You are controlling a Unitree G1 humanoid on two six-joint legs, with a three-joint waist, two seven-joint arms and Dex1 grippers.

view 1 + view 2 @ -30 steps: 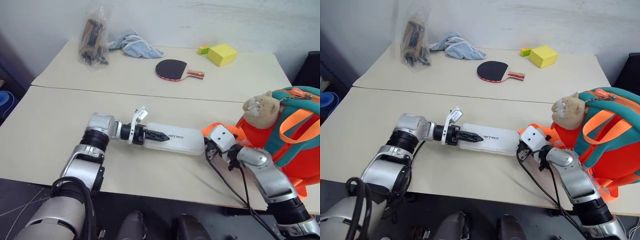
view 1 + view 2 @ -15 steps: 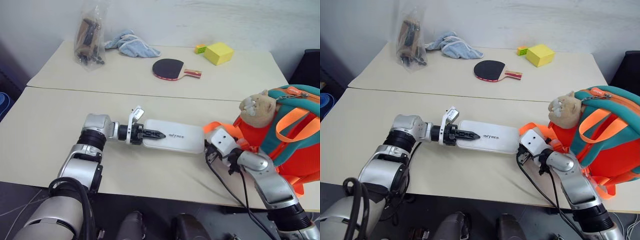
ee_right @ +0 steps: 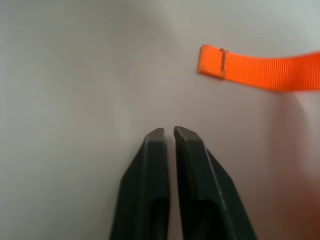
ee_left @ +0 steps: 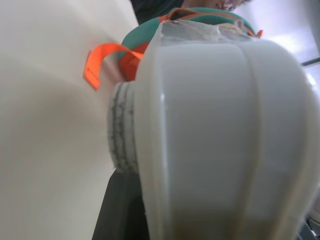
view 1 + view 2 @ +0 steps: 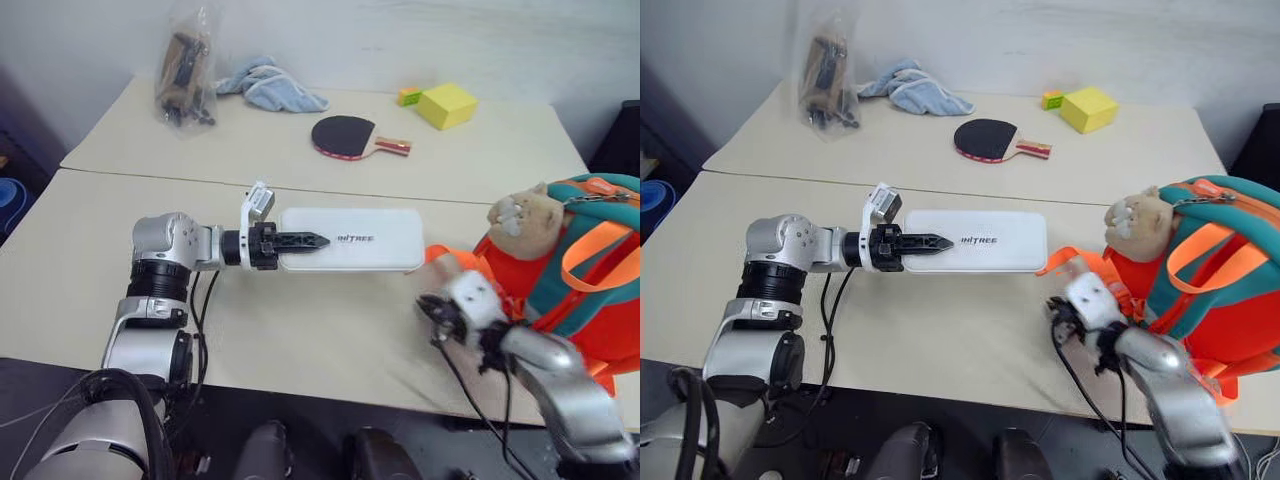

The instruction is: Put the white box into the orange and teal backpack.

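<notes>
Carrying: white box [image 5: 350,239] is up off the table [image 5: 90,260], gripped at one short end by the left gripper [image 5: 300,240] and sticking out level toward the backpack.
Table: big pale matte slab, two tops butted along a seam; smooth, little friction if anything lands on it.
Backpack: orange and teal backpack [image 5: 585,270] sits at the table's right edge, soft fabric, teal trim, tan plush head [image 5: 520,215] on its front, loose orange strap [image 3: 260,72] trailing on the tabletop. I can't tell whether its mouth is open.
Box: flat, long, rounded corners, glossy hard shell with small dark lettering; slick to hold.
Left gripper: black fingers clamped on the box's near end, one finger lying along the top face.
Right gripper: right gripper [image 3: 169,137] hovers low over bare table just in front of the backpack, fingers almost together with a thin slit between, holding nothing.
Far-edge clutter: blue cloth [image 5: 272,87], plastic bag [image 5: 187,72], paddle [image 5: 345,137], yellow block [image 5: 446,106], well apart from the action.
Risk, grip: an end-hold on a slick long shell could let the free end droop or twist out.
Risk, entry: a floppy bag may fold or slide instead of taking the box; plush head or straps could snag the leading corner.
</notes>
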